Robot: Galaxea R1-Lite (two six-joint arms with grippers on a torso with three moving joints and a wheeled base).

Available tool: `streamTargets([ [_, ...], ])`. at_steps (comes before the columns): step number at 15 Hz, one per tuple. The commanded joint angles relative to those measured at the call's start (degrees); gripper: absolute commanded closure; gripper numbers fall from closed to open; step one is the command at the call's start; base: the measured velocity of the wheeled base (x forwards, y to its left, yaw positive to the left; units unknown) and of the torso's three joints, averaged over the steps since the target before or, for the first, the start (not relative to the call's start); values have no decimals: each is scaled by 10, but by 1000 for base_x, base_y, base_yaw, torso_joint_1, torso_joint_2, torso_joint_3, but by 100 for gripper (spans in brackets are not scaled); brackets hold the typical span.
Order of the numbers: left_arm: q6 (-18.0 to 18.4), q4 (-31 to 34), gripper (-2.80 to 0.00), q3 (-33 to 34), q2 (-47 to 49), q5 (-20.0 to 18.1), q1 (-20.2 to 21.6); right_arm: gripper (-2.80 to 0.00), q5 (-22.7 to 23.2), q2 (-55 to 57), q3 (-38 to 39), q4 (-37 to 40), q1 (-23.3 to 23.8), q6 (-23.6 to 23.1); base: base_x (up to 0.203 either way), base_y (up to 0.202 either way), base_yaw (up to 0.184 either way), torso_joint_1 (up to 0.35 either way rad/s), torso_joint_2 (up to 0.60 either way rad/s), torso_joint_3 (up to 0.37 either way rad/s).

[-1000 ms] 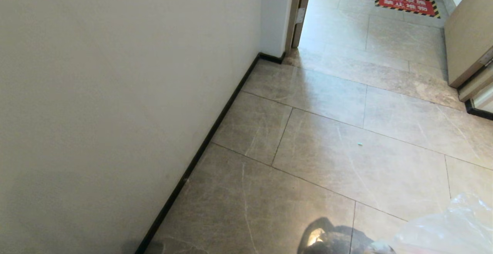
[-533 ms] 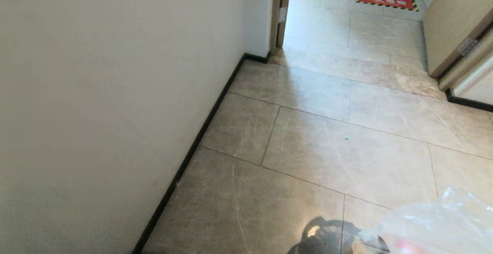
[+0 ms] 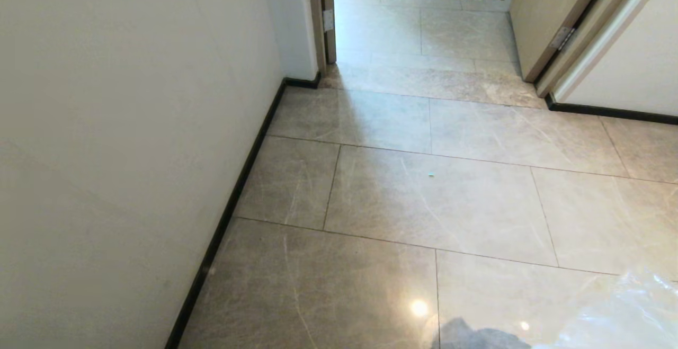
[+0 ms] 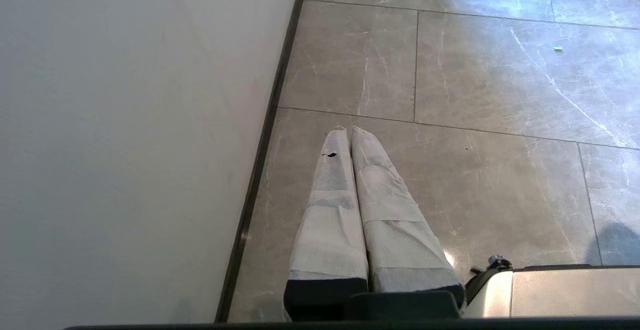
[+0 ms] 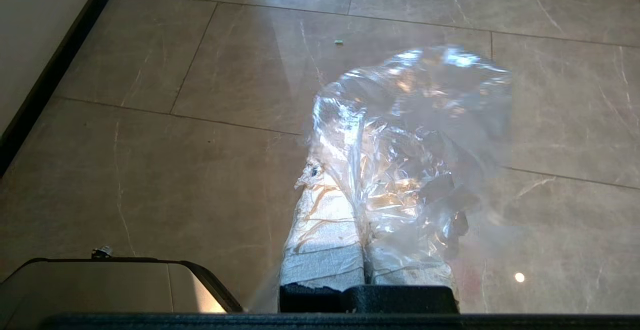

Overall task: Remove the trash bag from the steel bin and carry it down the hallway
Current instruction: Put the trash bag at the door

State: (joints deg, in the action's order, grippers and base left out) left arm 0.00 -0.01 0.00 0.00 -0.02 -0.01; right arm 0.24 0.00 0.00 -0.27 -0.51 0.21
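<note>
The trash bag (image 5: 410,134) is thin, clear and heavily crinkled, catching bright glare; it is draped over and bunched around the right gripper (image 5: 345,180), whose cloth-wrapped fingers (image 5: 325,230) are pressed together on the plastic above the hallway (image 3: 434,206) floor of glossy grey-beige tiles. In the head view only a corner of the bag shows at the lower right edge, and its contents cannot be made out. The left gripper (image 4: 348,130) is closed with its fingers touching, holding nothing, near the white wall (image 3: 116,126) and its black skirting (image 3: 233,200).
</note>
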Motion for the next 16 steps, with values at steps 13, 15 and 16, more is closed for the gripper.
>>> streamTargets([
  [13,-1,-1,0,0,0,0,0,0,-1,1,0,0,0,1,-1,2,-51,1,0,0],
  [15,0,-1,0,0,0,0,1,0,-1,1,1,0,0,2,1,10,-205,1,5,-1],
  [16,0,-1,0,0,0,0,0,0,-1,1,0,0,0,2,0,10,-170,0,2,2],
])
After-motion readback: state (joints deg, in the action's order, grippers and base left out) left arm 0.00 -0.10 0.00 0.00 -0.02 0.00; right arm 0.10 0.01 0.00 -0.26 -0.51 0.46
